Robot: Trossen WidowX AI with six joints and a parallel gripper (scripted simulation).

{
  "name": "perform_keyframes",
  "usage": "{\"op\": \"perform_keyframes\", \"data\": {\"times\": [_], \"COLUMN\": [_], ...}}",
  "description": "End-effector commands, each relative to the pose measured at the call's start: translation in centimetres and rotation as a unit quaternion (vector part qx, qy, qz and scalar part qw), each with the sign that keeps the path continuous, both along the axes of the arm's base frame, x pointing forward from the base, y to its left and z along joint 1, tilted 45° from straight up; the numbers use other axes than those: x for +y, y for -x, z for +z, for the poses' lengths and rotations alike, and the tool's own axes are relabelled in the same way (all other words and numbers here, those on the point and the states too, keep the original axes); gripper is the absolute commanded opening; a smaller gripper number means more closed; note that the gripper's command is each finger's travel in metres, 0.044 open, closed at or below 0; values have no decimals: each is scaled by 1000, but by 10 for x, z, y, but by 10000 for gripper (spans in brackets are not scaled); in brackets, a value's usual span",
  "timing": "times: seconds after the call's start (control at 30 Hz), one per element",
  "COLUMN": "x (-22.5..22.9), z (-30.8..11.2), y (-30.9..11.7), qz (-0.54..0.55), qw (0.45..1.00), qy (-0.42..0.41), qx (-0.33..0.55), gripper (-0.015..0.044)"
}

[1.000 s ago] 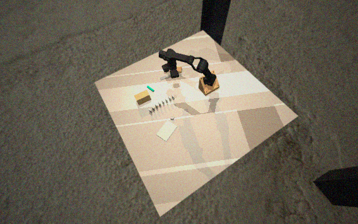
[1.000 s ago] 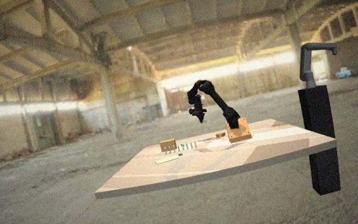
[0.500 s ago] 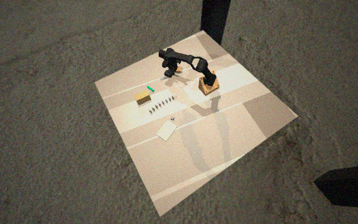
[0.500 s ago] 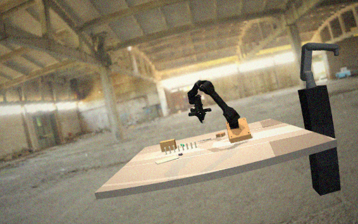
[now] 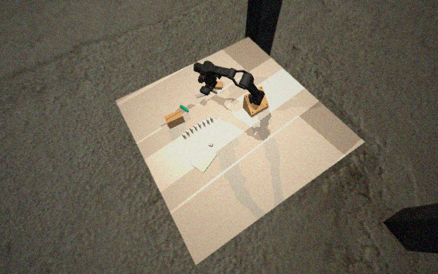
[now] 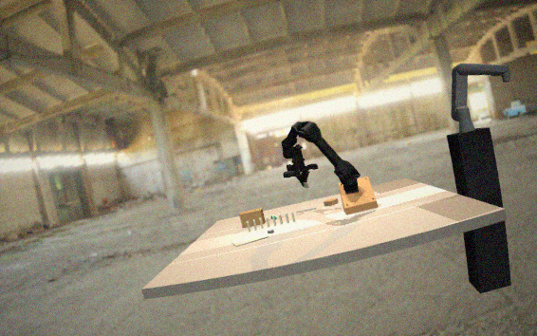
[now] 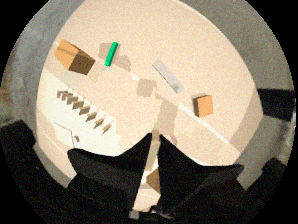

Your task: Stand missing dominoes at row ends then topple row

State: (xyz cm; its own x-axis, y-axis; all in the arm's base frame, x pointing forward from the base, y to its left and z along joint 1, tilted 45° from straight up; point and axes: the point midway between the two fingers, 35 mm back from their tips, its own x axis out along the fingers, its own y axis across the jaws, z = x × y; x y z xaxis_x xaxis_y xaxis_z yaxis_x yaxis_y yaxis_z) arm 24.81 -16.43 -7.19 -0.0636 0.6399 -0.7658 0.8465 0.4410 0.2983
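Observation:
The standing dominoes (image 5: 203, 123) (image 6: 255, 223) (image 7: 77, 105) form a straight, evenly spaced row of several upright pieces. My gripper (image 6: 304, 182) (image 7: 154, 136) is high above the table, off to the side of the row toward the small orange block. Its fingers are nearly together, shut on a domino, of which only a small pale bit shows at the fingertips in the exterior view; the fingers hide most of it. A small dark piece (image 5: 210, 145) (image 6: 270, 232) (image 7: 76, 138) lies beside the row; its shape is too small to tell.
A wooden block (image 5: 175, 119) (image 6: 251, 217) (image 7: 75, 57) stands near the row's far end. A green cylinder (image 5: 184, 108) (image 7: 111, 54), a grey strip (image 5: 200, 95) (image 7: 168, 76) and a small orange block (image 5: 219, 85) (image 6: 330, 202) (image 7: 203, 106) lie behind. A pale flat sheet (image 5: 203, 163) (image 6: 249, 240) lies in front.

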Motion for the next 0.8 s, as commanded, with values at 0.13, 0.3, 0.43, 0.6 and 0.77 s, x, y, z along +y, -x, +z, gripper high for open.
{"op": "perform_keyframes", "data": {"times": [0.13, 0.3, 0.43, 0.6, 0.77], "x": [9, 12, 15, 17, 19], "z": [-28, -43, -53, -65, -74], "y": [2, 2, 2, 1, 1], "qz": [21, 29, 33, 34, 33], "qw": [997, 993, 988, 980, 970], "qy": [71, 117, 153, 198, 242], "qx": [7, 4, 0, -6, -16], "gripper": [25, 25, 25, 25, 25]}}
